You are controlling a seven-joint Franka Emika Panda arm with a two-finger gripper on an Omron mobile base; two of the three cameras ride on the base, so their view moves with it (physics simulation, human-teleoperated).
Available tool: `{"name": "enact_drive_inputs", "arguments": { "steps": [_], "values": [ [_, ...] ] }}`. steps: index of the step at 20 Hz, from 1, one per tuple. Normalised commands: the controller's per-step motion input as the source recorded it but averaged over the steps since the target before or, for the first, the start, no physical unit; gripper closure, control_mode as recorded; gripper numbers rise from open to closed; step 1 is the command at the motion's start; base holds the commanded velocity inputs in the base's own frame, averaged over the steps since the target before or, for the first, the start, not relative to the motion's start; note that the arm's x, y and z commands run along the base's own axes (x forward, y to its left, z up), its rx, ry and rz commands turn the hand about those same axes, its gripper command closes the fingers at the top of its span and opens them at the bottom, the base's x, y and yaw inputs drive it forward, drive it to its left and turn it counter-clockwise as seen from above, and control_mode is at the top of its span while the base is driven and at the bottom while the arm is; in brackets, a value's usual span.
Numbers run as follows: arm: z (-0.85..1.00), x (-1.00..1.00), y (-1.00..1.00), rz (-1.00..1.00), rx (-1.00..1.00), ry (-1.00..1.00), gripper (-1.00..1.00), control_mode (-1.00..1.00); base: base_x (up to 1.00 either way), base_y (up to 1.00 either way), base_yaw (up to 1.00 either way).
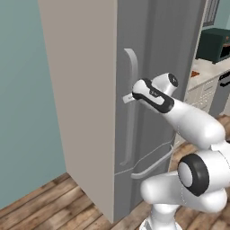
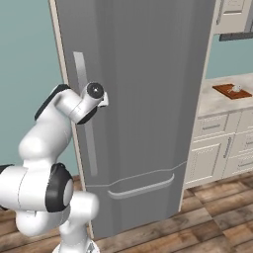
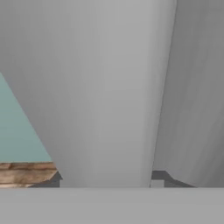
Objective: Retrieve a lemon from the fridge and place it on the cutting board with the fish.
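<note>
The gripper (image 1: 127,97) is closed on the handle (image 1: 130,108) of the fridge (image 1: 152,54), about the middle of its height, and the fridge door is shut. In the hand view the handle (image 3: 109,96) stands between the two dark fingertips (image 3: 158,176). Far to the right of the gripper, on the counter (image 2: 217,101), lies the cutting board (image 2: 232,91) with the fish (image 2: 236,88) on it.
</note>
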Motion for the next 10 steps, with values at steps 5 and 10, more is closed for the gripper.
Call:
{"name": "enact_drive_inputs", "arguments": {
  "steps": [5,10],
  "values": [
    [0.00,-0.47,-0.66,0.00,-0.01,0.00,1.00,-1.00,0.00,0.00,0.00],
    [0.00,-0.75,-1.00,0.00,0.02,-0.02,1.00,-1.00,0.00,0.00,0.00]
  ]
}}
